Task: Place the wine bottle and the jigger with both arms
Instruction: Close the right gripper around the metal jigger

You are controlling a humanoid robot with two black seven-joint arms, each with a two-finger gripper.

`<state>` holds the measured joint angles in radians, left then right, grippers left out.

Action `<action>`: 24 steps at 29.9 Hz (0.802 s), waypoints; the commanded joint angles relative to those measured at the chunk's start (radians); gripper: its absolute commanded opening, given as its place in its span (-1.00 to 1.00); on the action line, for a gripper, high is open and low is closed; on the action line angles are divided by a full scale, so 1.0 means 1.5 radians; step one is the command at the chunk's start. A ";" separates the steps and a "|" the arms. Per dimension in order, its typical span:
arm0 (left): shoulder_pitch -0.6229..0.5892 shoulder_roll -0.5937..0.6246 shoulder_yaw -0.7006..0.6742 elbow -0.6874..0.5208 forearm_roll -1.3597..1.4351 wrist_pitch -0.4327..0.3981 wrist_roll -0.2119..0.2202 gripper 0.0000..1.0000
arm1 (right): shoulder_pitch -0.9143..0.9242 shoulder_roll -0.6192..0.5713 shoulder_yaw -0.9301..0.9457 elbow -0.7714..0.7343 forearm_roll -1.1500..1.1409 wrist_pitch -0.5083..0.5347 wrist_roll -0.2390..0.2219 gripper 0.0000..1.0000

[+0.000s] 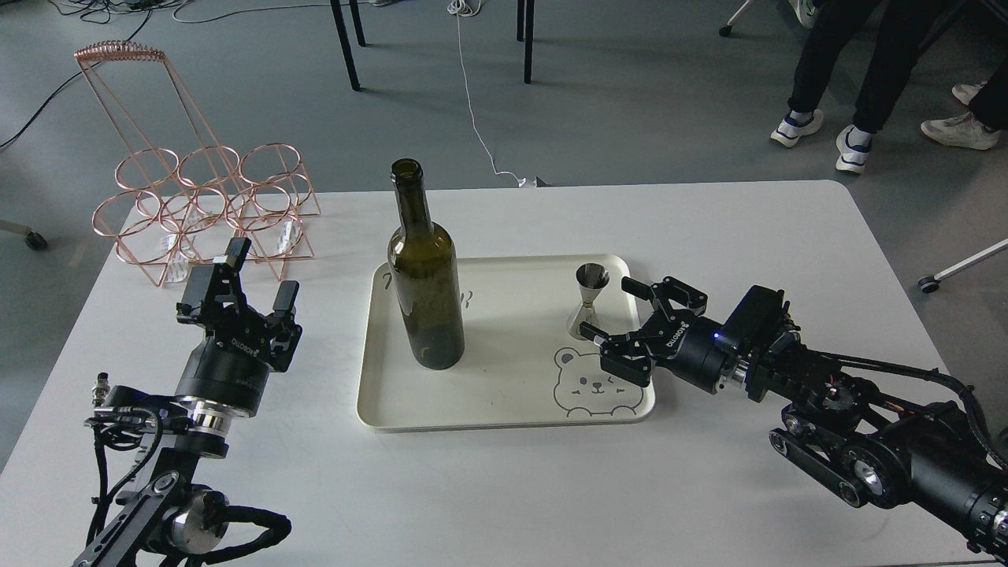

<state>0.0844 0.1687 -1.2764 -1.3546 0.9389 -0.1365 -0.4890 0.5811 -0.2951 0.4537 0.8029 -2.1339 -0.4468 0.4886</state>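
The dark olive-green wine bottle (424, 279) stands upright on the left part of a cream tray (488, 398). The small steel jigger (590, 303) stands upright on the tray's right part, above a bear drawing. My right gripper (611, 308) is open just right of the jigger, one finger behind it and one in front, not touching as far as I can see. My left gripper (258, 276) is open and empty over the table, well left of the tray and bottle.
A copper wire bottle rack (201, 201) stands at the table's back left corner, just behind my left gripper. The white table (504, 488) ends close behind the tray. People's legs and chair legs are on the floor beyond.
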 commanded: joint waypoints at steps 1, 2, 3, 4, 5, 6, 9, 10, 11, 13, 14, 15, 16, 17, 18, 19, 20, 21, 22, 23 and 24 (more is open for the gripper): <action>0.000 0.000 0.000 0.000 0.000 0.000 0.000 0.96 | 0.015 0.036 -0.013 -0.055 0.000 -0.013 0.000 0.80; 0.000 0.000 0.000 0.000 0.000 0.000 0.000 0.96 | 0.019 0.045 -0.014 -0.069 0.000 -0.022 0.000 0.76; 0.000 0.000 0.000 0.000 0.000 0.000 0.000 0.96 | 0.020 0.054 -0.015 -0.080 0.000 -0.028 0.000 0.70; 0.000 0.000 0.000 0.000 0.000 0.000 0.000 0.96 | 0.020 0.062 -0.016 -0.089 0.000 -0.028 0.000 0.61; 0.000 -0.001 0.000 0.000 0.000 0.000 0.000 0.96 | 0.021 0.069 -0.016 -0.094 0.000 -0.028 0.000 0.53; 0.000 0.000 0.000 0.000 0.000 0.000 0.000 0.96 | 0.021 0.074 -0.016 -0.098 0.000 -0.028 0.000 0.44; 0.000 0.000 0.000 0.000 0.000 0.000 0.000 0.96 | 0.021 0.078 -0.015 -0.103 0.000 -0.028 0.000 0.21; 0.000 0.000 0.000 0.000 0.000 0.000 0.000 0.96 | 0.021 0.080 -0.015 -0.103 0.001 -0.028 0.000 0.16; 0.000 0.000 0.000 0.000 0.000 0.000 0.000 0.96 | 0.021 0.080 -0.015 -0.103 0.001 -0.028 0.000 0.07; 0.000 0.000 0.000 0.000 0.000 0.000 0.000 0.96 | 0.022 0.080 -0.015 -0.103 0.001 -0.028 0.000 -0.09; 0.000 0.000 0.000 0.000 0.000 0.000 0.000 0.96 | 0.024 0.080 -0.015 -0.104 0.001 -0.028 0.000 -0.14; 0.000 -0.001 0.000 0.000 0.000 0.000 0.000 0.96 | 0.024 0.081 -0.015 -0.104 0.001 -0.028 0.000 -0.19; -0.001 -0.001 0.000 0.000 0.000 0.000 0.000 0.96 | 0.025 0.081 -0.015 -0.104 0.002 -0.028 0.000 -0.25; -0.001 -0.001 0.000 0.000 0.000 0.000 0.000 0.96 | 0.026 0.081 -0.015 -0.104 0.002 -0.028 0.000 -0.32; -0.001 -0.001 0.000 0.000 0.000 0.000 0.000 0.96 | 0.028 0.081 -0.015 -0.104 0.002 -0.028 0.000 -0.37; 0.000 -0.001 0.000 0.000 0.000 0.000 0.000 0.96 | 0.030 0.081 -0.015 -0.104 0.003 -0.028 0.000 -0.45; -0.001 -0.001 0.000 0.000 0.000 0.000 0.000 0.96 | 0.031 0.081 -0.015 -0.103 0.003 -0.028 0.000 -0.50; -0.001 -0.001 0.000 0.000 0.000 0.000 0.000 0.96 | 0.031 0.080 -0.014 -0.103 0.004 -0.028 0.000 -0.51; 0.000 -0.001 0.000 0.000 0.000 0.000 0.000 0.96 | 0.031 0.079 -0.013 -0.103 0.005 -0.028 0.000 -0.55; -0.001 -0.001 0.000 0.000 0.000 0.000 0.000 0.96 | 0.031 0.077 -0.011 -0.102 0.006 -0.028 0.000 -0.60; -0.001 -0.001 0.000 0.000 0.000 0.000 0.000 0.96 | 0.031 0.075 -0.010 -0.101 0.007 -0.028 0.000 -0.66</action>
<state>0.0835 0.1672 -1.2762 -1.3546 0.9389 -0.1366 -0.4887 0.6265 -0.1751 0.4335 0.6485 -2.1271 -0.4887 0.4888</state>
